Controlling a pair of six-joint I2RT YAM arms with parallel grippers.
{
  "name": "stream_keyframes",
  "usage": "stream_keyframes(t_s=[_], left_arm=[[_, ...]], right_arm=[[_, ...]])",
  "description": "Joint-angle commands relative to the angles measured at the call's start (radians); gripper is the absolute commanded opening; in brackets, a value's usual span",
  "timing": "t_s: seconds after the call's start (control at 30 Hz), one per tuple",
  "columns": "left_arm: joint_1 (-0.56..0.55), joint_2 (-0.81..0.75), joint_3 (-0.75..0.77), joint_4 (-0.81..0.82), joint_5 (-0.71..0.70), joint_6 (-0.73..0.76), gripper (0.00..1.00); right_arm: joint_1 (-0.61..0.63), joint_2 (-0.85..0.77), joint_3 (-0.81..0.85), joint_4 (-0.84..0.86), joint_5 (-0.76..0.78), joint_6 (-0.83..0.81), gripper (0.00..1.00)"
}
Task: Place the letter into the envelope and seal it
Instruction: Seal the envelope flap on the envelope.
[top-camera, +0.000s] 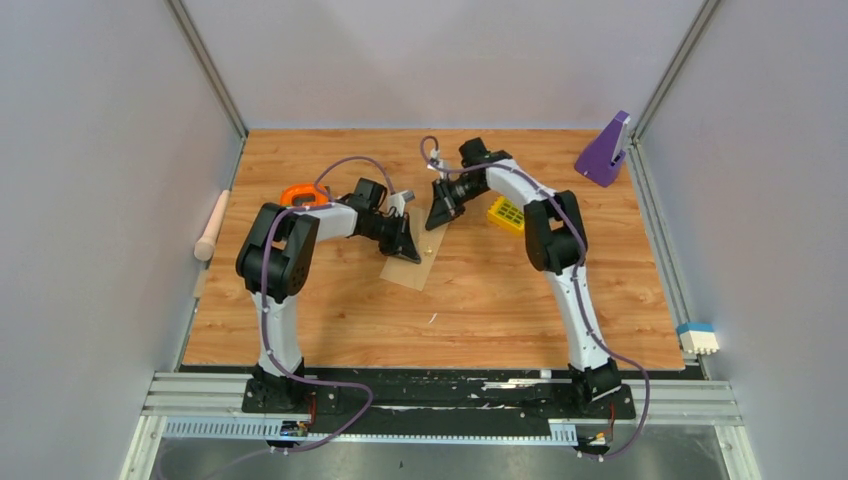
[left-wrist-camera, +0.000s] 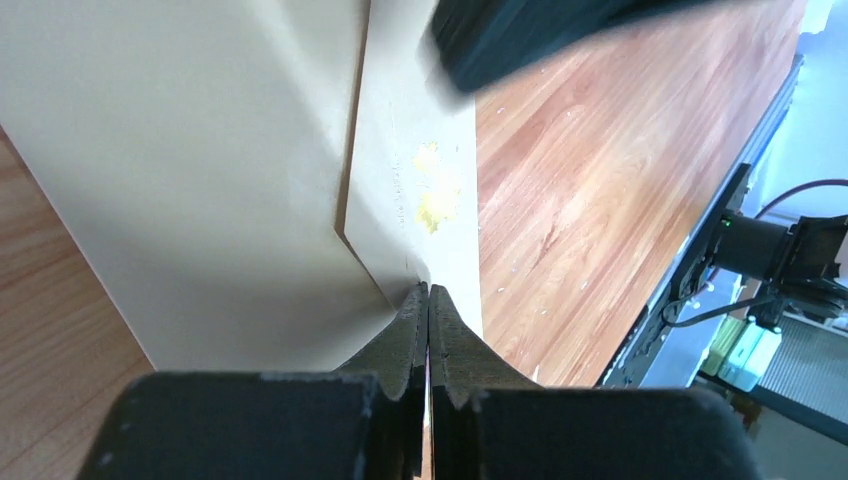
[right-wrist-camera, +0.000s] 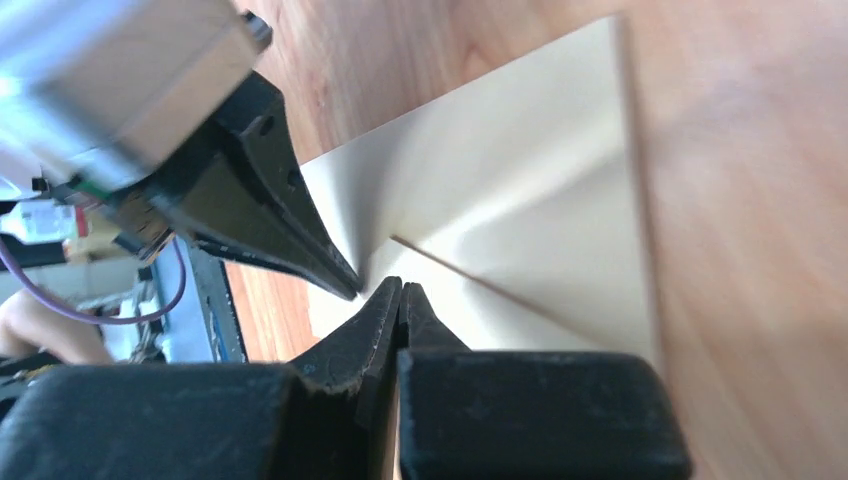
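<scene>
The tan envelope (top-camera: 410, 270) lies flat near the middle of the wooden table. Its pointed flap edge shows in the left wrist view (left-wrist-camera: 345, 200), and the envelope fills much of the right wrist view (right-wrist-camera: 540, 200). My left gripper (top-camera: 404, 246) is shut, its tips (left-wrist-camera: 428, 290) resting on the envelope by the flap's point. My right gripper (top-camera: 437, 219) is also shut, its tips (right-wrist-camera: 401, 286) down on the envelope's far end, close to the left gripper's fingers (right-wrist-camera: 290, 235). Nothing shows between either pair of jaws. The letter is out of view.
An orange tape roll (top-camera: 305, 193) sits behind the left arm. A yellow grid piece (top-camera: 507, 214) lies beside the right arm. A purple stand (top-camera: 603, 150) occupies the far right corner, a wooden roller (top-camera: 212, 225) the left edge, a white-blue block (top-camera: 697, 338) the right rail.
</scene>
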Motion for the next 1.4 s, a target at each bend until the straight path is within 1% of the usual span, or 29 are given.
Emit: stream_keyframes(t_s=[0.0,0.17,0.37,0.5,0.57,0.63,0.67,0.7,0.73,0.77,0.8,0.83,0.87,0.9,0.93,0.97,1.03,1.17,1.23,1.27,1.37], left_arm=[[-0.005,0.044,0.026,-0.03,-0.092,0.012,0.0],[-0.004,0.055,0.066,-0.021,-0.097,-0.03,0.0],[-0.014,0.04,0.094,0.03,-0.13,-0.135,0.0],[-0.034,0.006,0.08,0.089,-0.144,-0.209,0.0],[-0.047,-0.01,0.081,0.115,-0.134,-0.234,0.0],[-0.056,-0.034,0.083,0.15,-0.119,-0.259,0.14],[-0.059,-0.041,0.081,0.16,-0.11,-0.267,0.26],[-0.061,-0.057,0.082,0.178,-0.105,-0.282,0.33],[-0.064,-0.064,0.086,0.184,-0.097,-0.288,0.47],[-0.065,-0.077,0.089,0.191,-0.093,-0.297,0.53],[-0.066,-0.083,0.099,0.191,-0.086,-0.301,0.64],[-0.066,-0.097,0.105,0.19,-0.082,-0.305,0.69],[-0.065,-0.104,0.115,0.188,-0.077,-0.301,0.78],[-0.066,-0.117,0.12,0.184,-0.073,-0.299,0.87],[-0.066,-0.125,0.131,0.18,-0.066,-0.29,0.9],[-0.066,-0.14,0.143,0.167,-0.061,-0.282,0.97],[-0.064,-0.163,0.162,0.143,-0.057,-0.253,0.99],[-0.04,-0.206,0.184,0.118,-0.046,-0.191,1.0],[-0.019,-0.216,0.204,0.092,-0.026,-0.161,1.0],[-0.011,-0.221,0.215,0.052,-0.023,-0.131,1.0],[0.025,-0.24,0.227,0.017,-0.039,-0.059,1.0]], right_arm=[[-0.12,-0.166,0.068,-0.009,0.026,-0.025,0.0],[-0.194,-0.333,-0.054,-0.007,-0.008,-0.036,0.0],[-0.259,-0.509,-0.22,-0.011,-0.011,-0.067,0.0],[-0.286,-0.621,-0.329,-0.012,0.034,-0.106,0.03],[-0.291,-0.683,-0.387,-0.014,0.072,-0.129,0.09],[-0.296,-0.732,-0.426,-0.03,0.119,-0.146,0.11],[-0.298,-0.756,-0.44,-0.04,0.143,-0.152,0.12],[-0.301,-0.781,-0.453,-0.056,0.168,-0.159,0.15],[-0.306,-0.805,-0.466,-0.069,0.188,-0.166,0.2],[-0.307,-0.836,-0.483,-0.087,0.21,-0.175,0.29],[-0.309,-0.865,-0.5,-0.11,0.227,-0.192,0.36],[-0.309,-0.894,-0.519,-0.138,0.239,-0.227,0.42],[-0.309,-0.926,-0.543,-0.165,0.254,-0.254,0.47],[-0.309,-0.957,-0.568,-0.193,0.271,-0.278,0.51],[-0.309,-0.987,-0.6,-0.225,0.272,-0.316,0.54],[-0.309,-1.015,-0.645,-0.261,0.269,-0.358,0.56],[-0.308,-1.066,-0.722,-0.311,0.286,-0.434,0.57],[-0.306,-1.144,-0.853,-0.353,0.365,-0.519,0.56],[-0.306,-1.181,-0.904,-0.38,0.379,-0.601,0.55],[-0.304,-1.196,-0.926,-0.38,0.393,-0.62,0.54],[-0.294,-1.224,-0.962,-0.384,0.431,-0.643,0.51]])
